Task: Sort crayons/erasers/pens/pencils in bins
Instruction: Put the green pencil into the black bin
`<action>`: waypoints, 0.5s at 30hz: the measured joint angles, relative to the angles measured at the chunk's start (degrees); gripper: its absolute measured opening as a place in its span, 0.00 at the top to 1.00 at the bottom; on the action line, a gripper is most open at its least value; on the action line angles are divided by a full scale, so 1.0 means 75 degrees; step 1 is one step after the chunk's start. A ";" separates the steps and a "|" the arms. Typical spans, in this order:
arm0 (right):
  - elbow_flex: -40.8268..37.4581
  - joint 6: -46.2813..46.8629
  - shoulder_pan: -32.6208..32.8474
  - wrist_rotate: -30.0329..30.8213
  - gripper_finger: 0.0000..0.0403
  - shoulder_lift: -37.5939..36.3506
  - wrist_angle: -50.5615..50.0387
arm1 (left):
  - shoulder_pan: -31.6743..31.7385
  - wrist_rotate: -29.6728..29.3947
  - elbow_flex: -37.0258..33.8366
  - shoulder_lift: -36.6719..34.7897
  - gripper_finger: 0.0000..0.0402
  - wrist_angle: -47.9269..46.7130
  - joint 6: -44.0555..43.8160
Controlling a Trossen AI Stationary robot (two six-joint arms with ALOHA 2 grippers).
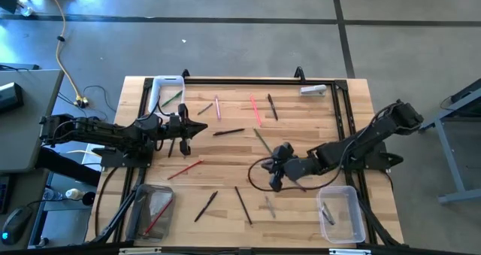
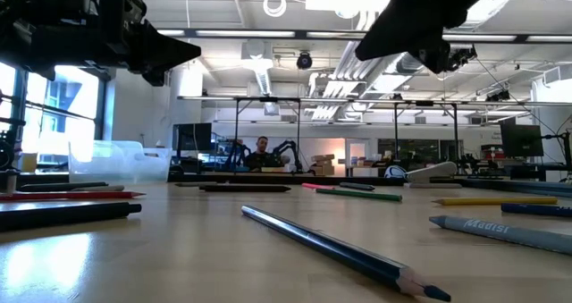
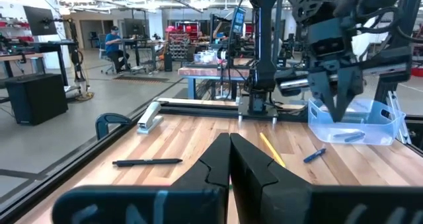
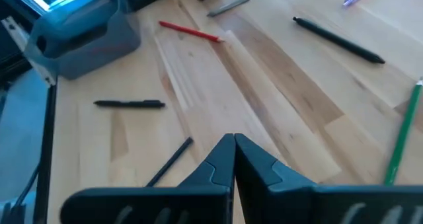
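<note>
Many pens and pencils (image 1: pixel 228 132) lie scattered on wooden table (image 1: pixel 301 202); open lab beyond. Right gripper (image 1: pixel 275 181) clenched, empty, clear bin (image 1: pixel 340 214) just beside. Left gripper (image 1: pixel 197 128) clenched, empty, white-rimmed bin (image 1: pixel 167 92) near.

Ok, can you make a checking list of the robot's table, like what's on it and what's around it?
Surface: wooden table, framed by black rails.
Job's things: pens and pencils scattered loose; white-rimmed bin, grey bin and clear bin each hold one or two.
Clutter: small grey object at the far edge.
Grippers: left gripper shut, empty; right gripper shut, empty, above the table.
Cables: yellow cable on the floor.
Surroundings: person seated at a desk far behind.
</note>
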 joint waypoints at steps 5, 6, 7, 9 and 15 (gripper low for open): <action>0.0000 -0.0017 -0.0170 -0.0115 1.00 0.0000 -0.0015 | 0.0000 0.0000 0.0000 0.0000 1.00 0.0000 0.0000; 0.0004 -0.0017 -0.0198 -0.0118 1.00 0.0000 -0.0013 | 0.0000 0.0000 0.0000 0.0000 1.00 0.0000 0.0000; 0.0019 -0.0017 -0.0212 -0.0118 0.99 0.0000 -0.0031 | -0.0001 0.0000 0.0000 0.0000 1.00 0.0000 0.0000; 0.0093 -0.0017 -0.0249 -0.0135 0.97 0.0000 -0.0074 | 0.0001 0.0000 0.0000 0.0000 1.00 0.0003 0.0000; 0.0372 0.0120 -0.0268 -0.0135 0.84 0.0002 -0.0536 | -0.0001 0.0000 0.0000 0.0000 1.00 0.0002 0.0000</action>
